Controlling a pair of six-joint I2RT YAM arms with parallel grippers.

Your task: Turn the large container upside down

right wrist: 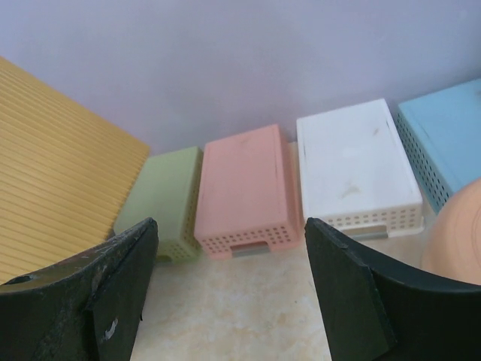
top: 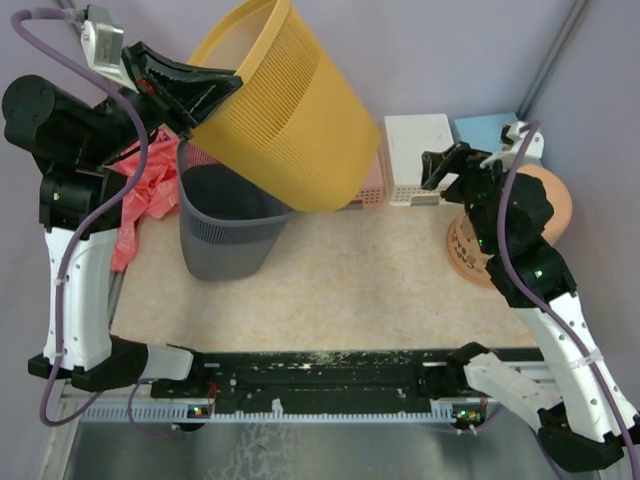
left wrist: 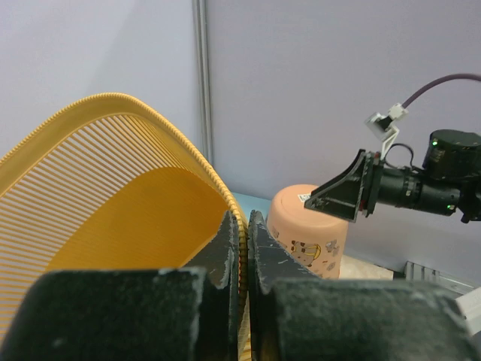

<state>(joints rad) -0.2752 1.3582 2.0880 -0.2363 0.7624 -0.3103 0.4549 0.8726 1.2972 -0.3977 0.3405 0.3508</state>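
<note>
A large yellow ribbed basket hangs tilted in the air at the back left, its mouth facing up and left, its base down and right. My left gripper is shut on its rim. In the left wrist view the rim sits pinched between the two black fingers, and the basket's inside fills the left. My right gripper is open and empty at the right, above the table, facing the small boxes; the basket's ribbed side shows at its left.
A grey basket stands upright under the yellow one. Red cloth lies at the left. Green, pink, white and blue upside-down boxes line the back wall. An upside-down peach pot stands by the right arm.
</note>
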